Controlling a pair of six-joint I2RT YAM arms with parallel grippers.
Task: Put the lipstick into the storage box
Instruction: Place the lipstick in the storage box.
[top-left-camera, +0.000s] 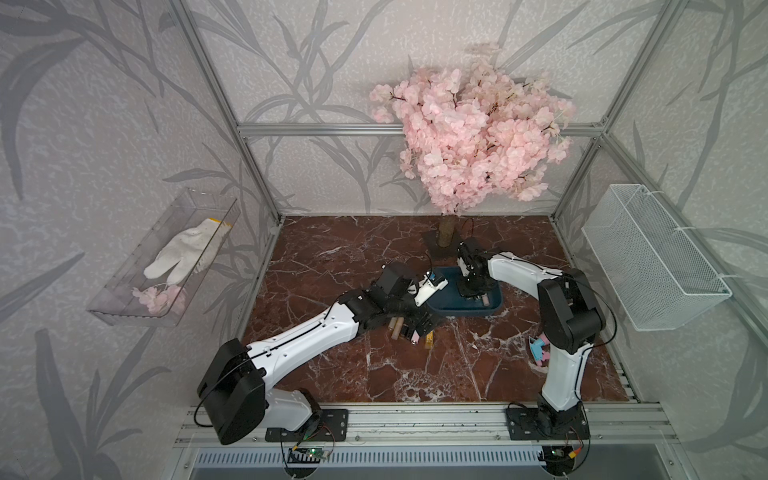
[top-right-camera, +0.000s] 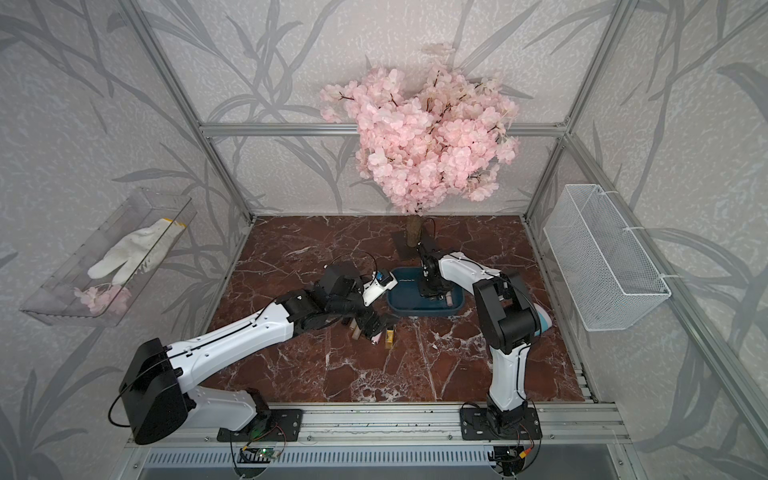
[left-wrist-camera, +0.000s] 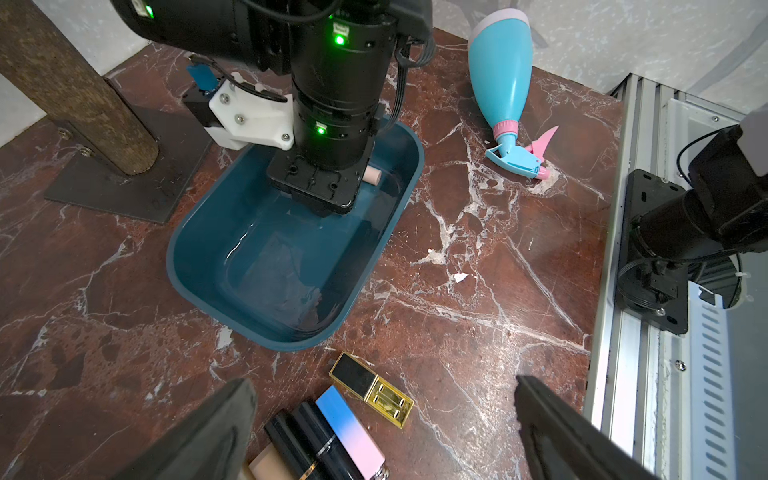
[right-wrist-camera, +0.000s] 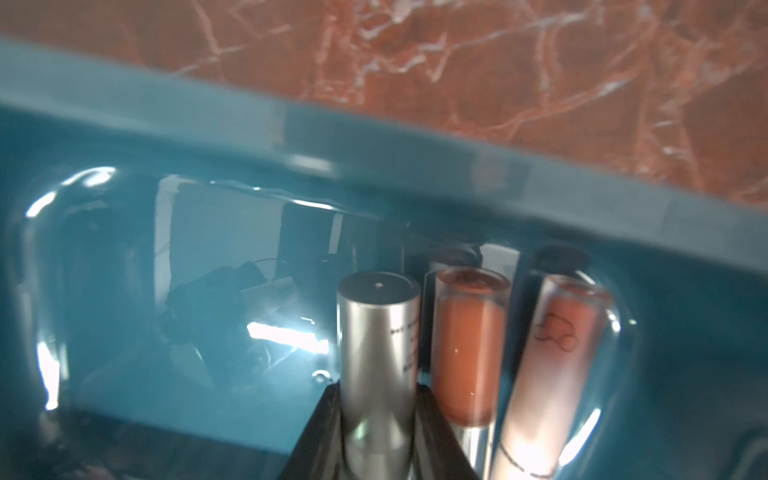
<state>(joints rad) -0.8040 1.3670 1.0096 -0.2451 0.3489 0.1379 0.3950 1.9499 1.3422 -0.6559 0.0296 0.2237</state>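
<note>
Right hand (right-wrist-camera: 378, 415) pinches silver metal lipstick (right-wrist-camera: 378, 332) inside teal plastic storage box (right-wrist-camera: 374, 137); release it low (left hand (left-wrist-camera: 384, 390) agape, empty).

No word, brand or number legible anywhere.

Silver lipstick tube (right-wrist-camera: 376, 357): fine black print running lengthwise down side, too small and blurred to read.

Pale pink lipstick tube (right-wrist-camera: 548, 374), close by with orange tube (right-wrist-camera: 469, 345) between: black outline drawing, cloud- or car-like, no letters made out. Orange tube: no print seen.

All three within teal tub (right-wrist-camera: 374, 137).

Gold-and-black lipstick case (top-left-camera: 429, 340) on table, 7 o'clock from tub in a top view: no marking legible.
</note>
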